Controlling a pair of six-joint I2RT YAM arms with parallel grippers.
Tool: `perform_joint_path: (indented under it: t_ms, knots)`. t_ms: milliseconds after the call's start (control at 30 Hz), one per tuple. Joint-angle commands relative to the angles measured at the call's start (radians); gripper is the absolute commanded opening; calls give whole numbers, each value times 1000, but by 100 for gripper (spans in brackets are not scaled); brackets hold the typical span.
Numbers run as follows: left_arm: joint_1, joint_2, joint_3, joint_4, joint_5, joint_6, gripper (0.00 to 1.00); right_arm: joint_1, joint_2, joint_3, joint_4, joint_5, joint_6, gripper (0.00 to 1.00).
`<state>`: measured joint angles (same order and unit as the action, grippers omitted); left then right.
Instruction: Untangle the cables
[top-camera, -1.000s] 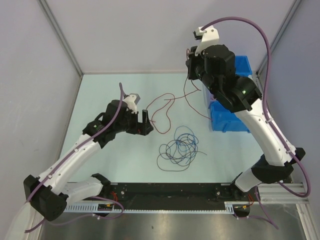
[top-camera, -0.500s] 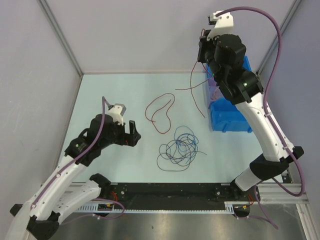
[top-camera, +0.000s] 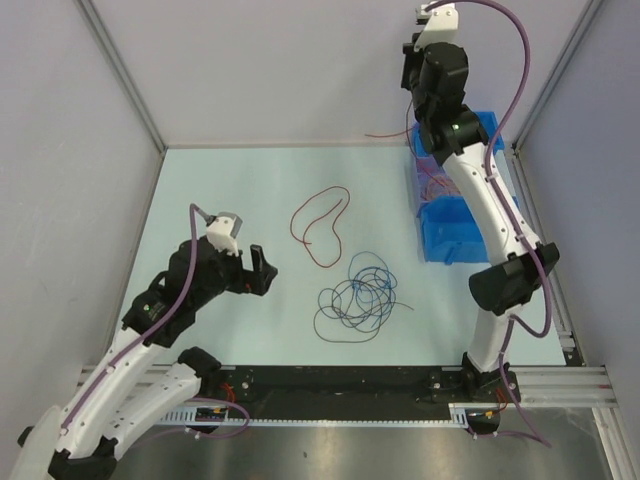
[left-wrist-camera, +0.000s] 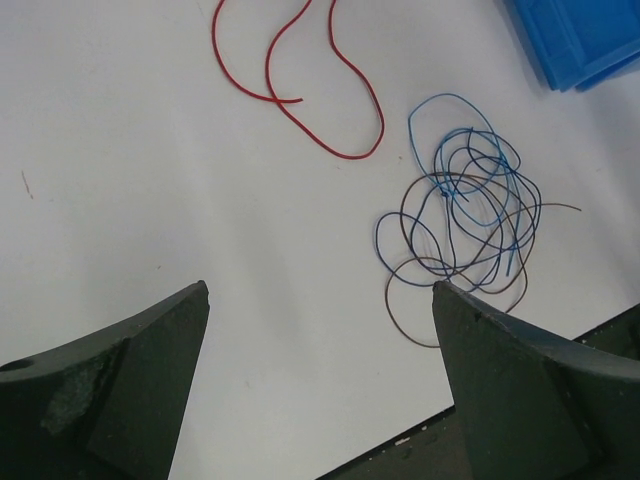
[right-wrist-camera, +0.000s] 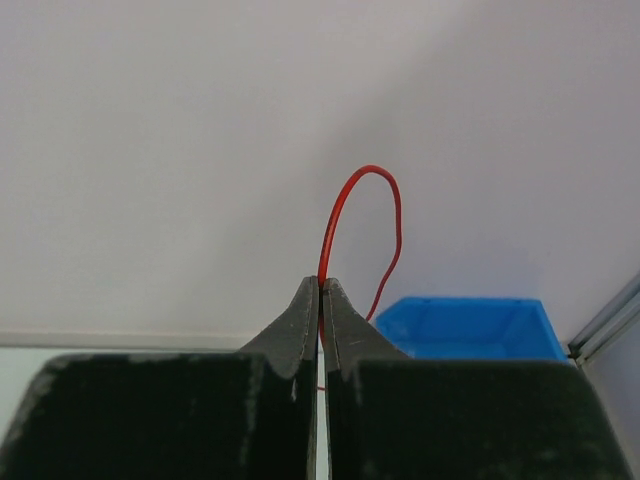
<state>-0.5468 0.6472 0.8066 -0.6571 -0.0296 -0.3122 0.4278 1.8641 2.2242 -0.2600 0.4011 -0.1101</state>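
Right claw (right-wrist-camera: 321, 285): clenched, its tips pinching the held red cable (right-wrist-camera: 370, 168); raised high above the far end of the blue bin (top-camera: 455, 245).
Held red cable: arches up out of the pinched tips and bends back down; in the top view thin red strands hang down to the blue bin and one end sticks out to the left of its far corner.
Left claw (left-wrist-camera: 320, 290): released, jaws spread wide with nothing between them; well above the worktop (top-camera: 220, 180), well to the left of the blue bin.
Loose red cable (left-wrist-camera: 350, 156): lies by itself in an open winding curve, left of the blue bin, touching no other wire.
Tangle (left-wrist-camera: 465, 215): blue and dark brown cables wound into overlapping loops, near the blue bin's near left corner, apart from the loose red cable.
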Motion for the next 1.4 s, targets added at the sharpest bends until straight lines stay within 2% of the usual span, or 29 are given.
perform_joint_path:
  t_ms: [0,167,267,400,600,733,1000,1200,1367]
  knots:
    - [36,-32,-1,40,-24,18,98,-47,47,66,252,-25,-26,0]
    - [50,-49,-3,39,-43,15,98,-84,214,222,383,-53,-40,0]
    - [50,-46,-3,34,-52,13,98,-92,323,331,453,-28,-101,0]
    - [50,-40,-1,31,-55,13,98,-153,378,345,565,-10,-123,0]
    - [50,-34,-1,30,-55,13,98,-264,443,338,561,-28,-27,0]
    - [50,-32,-1,30,-61,12,98,-307,480,296,536,-1,-37,0]
    - [50,-27,-1,30,-61,10,98,-346,426,134,524,10,-25,0]
    - [50,-29,-1,30,-61,10,98,-348,373,16,516,-33,13,0]
    - [50,-34,-1,30,-67,10,98,-348,348,-18,472,-93,82,0]
